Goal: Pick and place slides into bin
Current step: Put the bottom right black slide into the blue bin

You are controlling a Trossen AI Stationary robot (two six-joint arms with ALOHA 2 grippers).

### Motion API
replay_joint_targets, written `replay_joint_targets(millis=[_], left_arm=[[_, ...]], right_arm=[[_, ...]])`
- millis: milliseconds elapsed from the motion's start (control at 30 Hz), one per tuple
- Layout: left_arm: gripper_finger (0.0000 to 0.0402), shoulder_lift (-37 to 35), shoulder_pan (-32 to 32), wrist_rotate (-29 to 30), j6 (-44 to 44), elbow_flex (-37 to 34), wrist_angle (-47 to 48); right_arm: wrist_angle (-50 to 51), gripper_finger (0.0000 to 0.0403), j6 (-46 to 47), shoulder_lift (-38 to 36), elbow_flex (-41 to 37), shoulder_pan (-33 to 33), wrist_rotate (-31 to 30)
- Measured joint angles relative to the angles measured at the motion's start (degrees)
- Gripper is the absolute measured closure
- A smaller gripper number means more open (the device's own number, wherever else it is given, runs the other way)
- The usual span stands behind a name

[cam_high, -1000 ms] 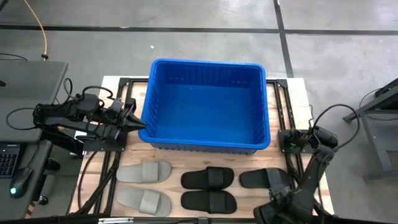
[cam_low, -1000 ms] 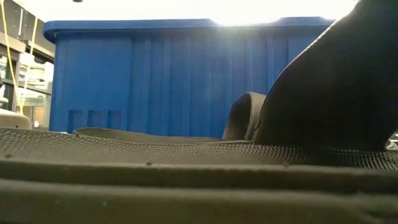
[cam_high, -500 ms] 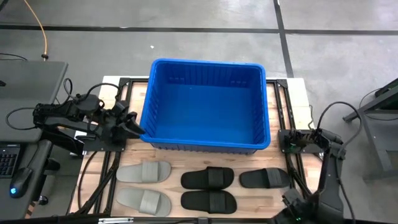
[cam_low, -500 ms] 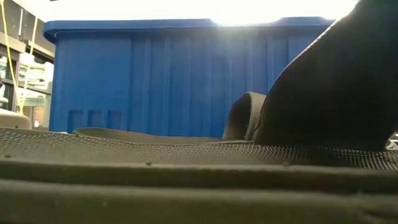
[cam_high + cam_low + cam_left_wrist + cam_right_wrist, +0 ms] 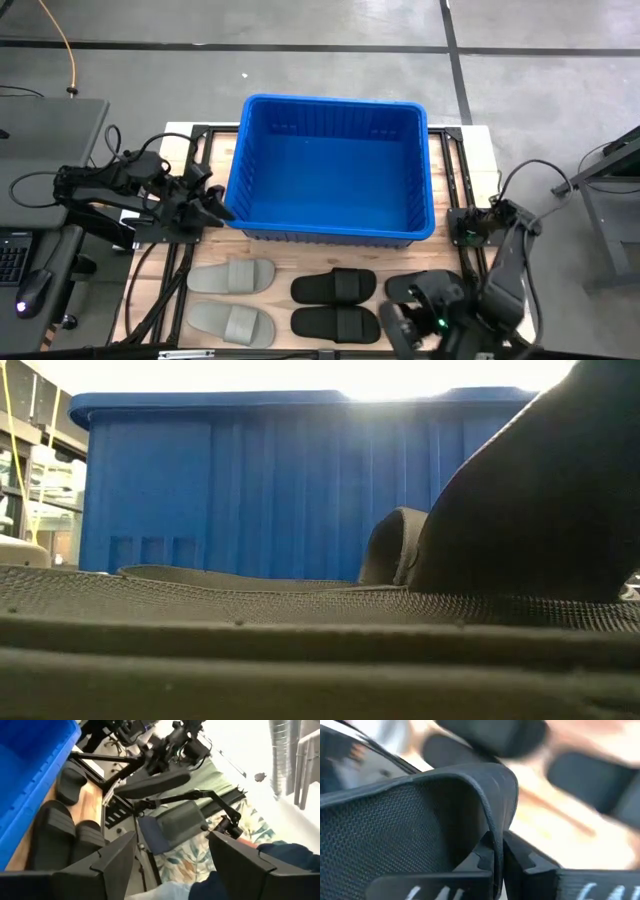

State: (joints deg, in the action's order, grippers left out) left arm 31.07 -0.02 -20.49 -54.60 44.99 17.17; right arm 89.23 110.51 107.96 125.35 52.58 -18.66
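The right tool (image 5: 415, 318) sits at the desk's near right corner, its fingers pinched tight on the strap of a black slide (image 5: 420, 815). From there the bin (image 5: 331, 167) lies farther back on the desk and toward the left arm, so the coming move is judged to be a carry away from the near edge and inward over the rolled rim. The left tool (image 5: 205, 200) waits with its fingers spread and holding nothing just beside the bin's left wall, while the other slides (image 5: 335, 286), long axes running left to right, lie in rows in front of the bin.
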Motion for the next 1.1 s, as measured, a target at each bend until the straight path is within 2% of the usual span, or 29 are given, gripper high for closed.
replay_joint_targets(millis=[133, 267, 400, 633, 900, 1100], left_arm=[[0.0151, 0.6, 0.0, -0.6, -0.5, 0.0, -0.4], [0.0151, 1.2, 0.0, -1.9, -2.4, 0.0, -0.9], [0.0151, 1.6, 0.0, -1.3, -4.9, 0.0, -1.4], [0.0151, 6.3, 0.0, 1.9, -8.8, 0.0, -13.8], [0.0151, 13.0, 0.0, 1.3, -9.0, 0.0, -17.9], [0.0151, 16.9, 0.0, 3.1, -9.9, 0.0, -24.2]], right_arm=[[0.6, 0.0403, -9.1, 0.0, 5.0, -4.5, -6.4], [0.7, 0.0403, -18.7, 0.0, 9.5, -9.4, -8.3], [-0.1, 0.0403, -27.6, -1.1, 9.3, -14.9, -6.7], [0.0, 0.0403, -44.2, -1.4, 9.6, -24.9, -5.3], [0.8, 0.0403, -59.1, -1.3, 9.6, -34.1, -10.4], [0.8, 0.0403, -70.7, 0.0, 9.6, -39.1, -17.3]])
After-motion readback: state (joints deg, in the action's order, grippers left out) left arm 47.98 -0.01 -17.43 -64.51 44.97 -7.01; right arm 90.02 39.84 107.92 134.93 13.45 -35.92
